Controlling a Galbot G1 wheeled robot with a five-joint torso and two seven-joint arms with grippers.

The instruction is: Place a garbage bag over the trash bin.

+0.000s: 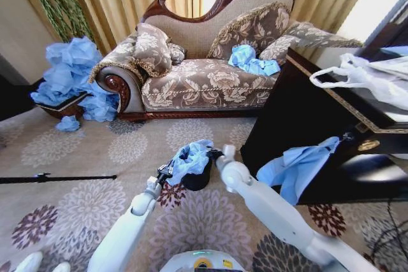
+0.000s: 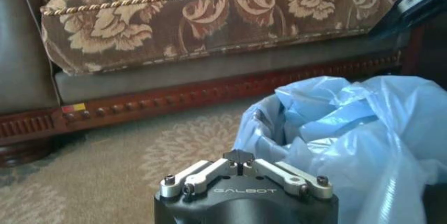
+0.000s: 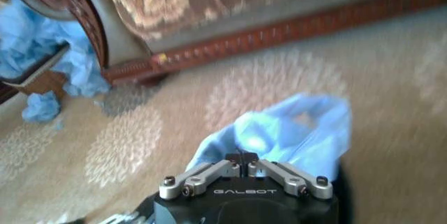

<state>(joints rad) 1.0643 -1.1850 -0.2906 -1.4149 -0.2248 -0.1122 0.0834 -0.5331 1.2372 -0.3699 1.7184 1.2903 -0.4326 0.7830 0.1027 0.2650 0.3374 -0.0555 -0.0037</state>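
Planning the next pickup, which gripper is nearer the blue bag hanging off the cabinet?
Right. The right gripper is at the side of the bin facing that hanging bag; the left gripper is on the bin's far side.

Crinkly thin plastic garbage bag point(image 1: 191, 159)

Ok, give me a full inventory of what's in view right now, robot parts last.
garbage bag: one, light blue, draped over the bin on the carpet
trash bin: one, black, before the sofa
sofa: one, floral brown, behind the bin
heap of bags: blue, left of the sofa
loose bag: blue, on the sofa seat
white bag: one, on the dark cabinet
hanging bag: blue, on the cabinet front
left claw: shut, beside the bin
right claw: shut, at the bag
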